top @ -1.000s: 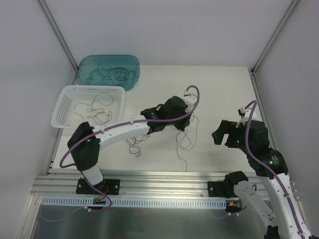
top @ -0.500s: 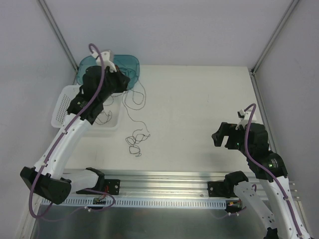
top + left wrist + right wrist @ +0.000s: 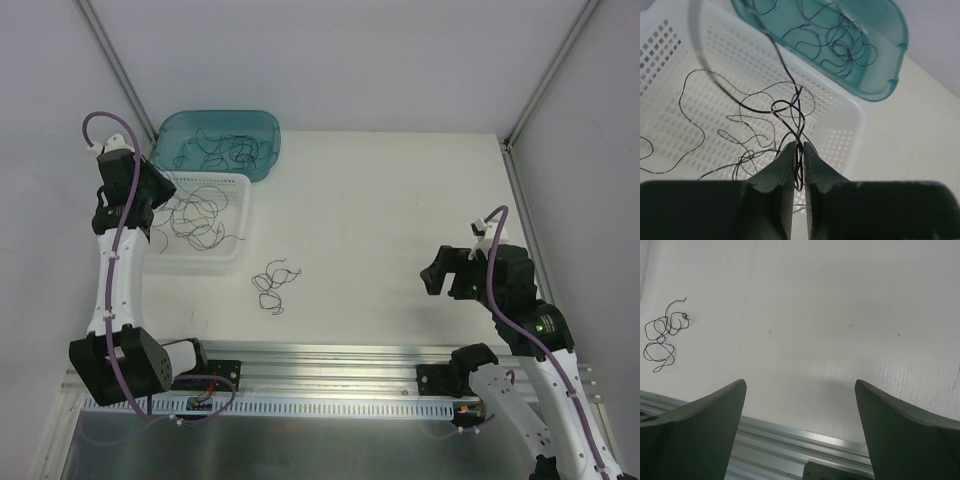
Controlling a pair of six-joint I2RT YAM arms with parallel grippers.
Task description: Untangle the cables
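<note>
Left gripper pinched thin blue-black cables, strands stretched straight ahead over a white perforated plastic basket. Right gripper gaped wide.

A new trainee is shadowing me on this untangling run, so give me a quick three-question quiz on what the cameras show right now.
1. True or false: the right gripper holds a cable.
2. The left gripper, shut on cables, hangs over: A) the teal bin; B) the white basket; C) the metal rail.
3. How many cable clumps lie loose on the table?
Key: 1 false; 2 B; 3 one.
</note>
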